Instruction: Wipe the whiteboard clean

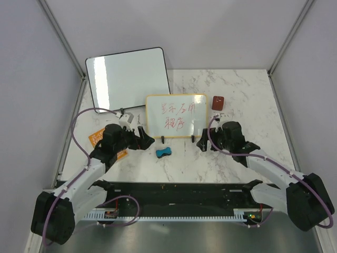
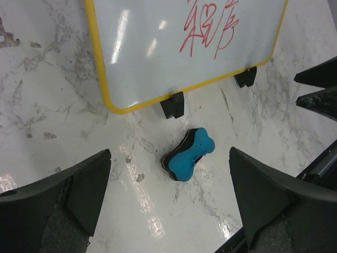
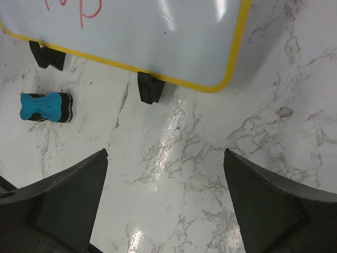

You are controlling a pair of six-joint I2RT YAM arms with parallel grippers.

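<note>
Two grippers wide open, empty: left gripper (image 1: 149, 141), right gripper (image 1: 202, 144). Whiteboard (image 1: 158, 126) writing intact. Pickup step: blue eraser (image 1: 164, 153) toward table (image 1: 253, 105) near edge; left should grasp it.

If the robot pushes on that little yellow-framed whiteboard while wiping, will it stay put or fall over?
Likely to tip or skid: the whiteboard stands on only two small black feet. The table looks glossy, so those feet may slide. Its thin frame suggests it is light, so even gentle wiping could shift it.
</note>
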